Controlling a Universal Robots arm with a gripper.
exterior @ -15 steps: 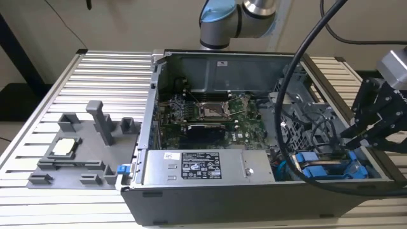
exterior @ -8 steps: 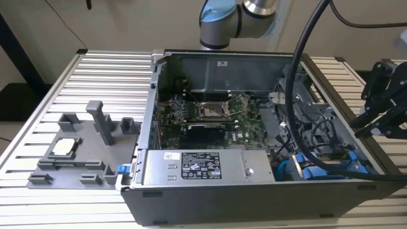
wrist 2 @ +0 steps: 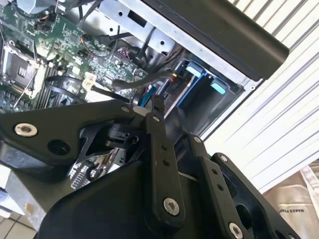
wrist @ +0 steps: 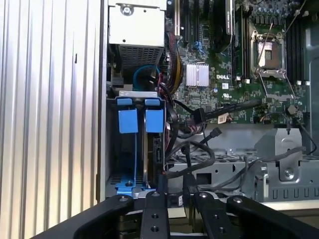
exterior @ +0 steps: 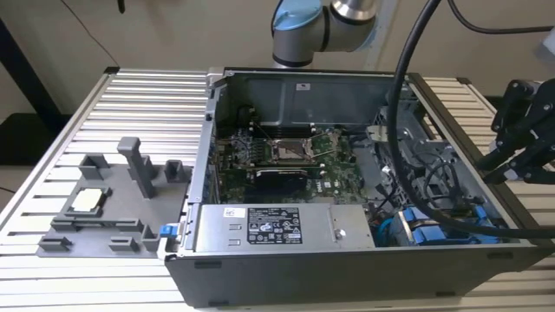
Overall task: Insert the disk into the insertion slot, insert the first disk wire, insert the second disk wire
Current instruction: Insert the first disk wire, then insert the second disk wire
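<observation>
Two blue-framed drives stand side by side in the dark drive bay [wrist: 112,149] at the case's corner. One has its blue tab at the bay's outer wall [wrist: 128,121], the other beside it [wrist: 154,121]. I cannot tell which of them is the disk. The same blue frames [exterior: 442,231] show in the exterior view. Two loose black wires end in connectors [wrist: 199,115] [wrist: 216,132] next to the bay, plugged into nothing. My gripper [wrist: 174,188] [wrist 2: 174,122] [exterior: 513,156] hangs outside the case on the exterior view's right. It is open, with a narrow empty gap between the fingers.
The open computer case [exterior: 260,273] lies on a slatted metal table [exterior: 147,97]. A thick black robot cable [exterior: 401,130] drapes across the case interior. A grey fixture tray [exterior: 95,214] holding a small chip sits at the exterior view's left. The power supply [exterior: 277,227] fills the near side.
</observation>
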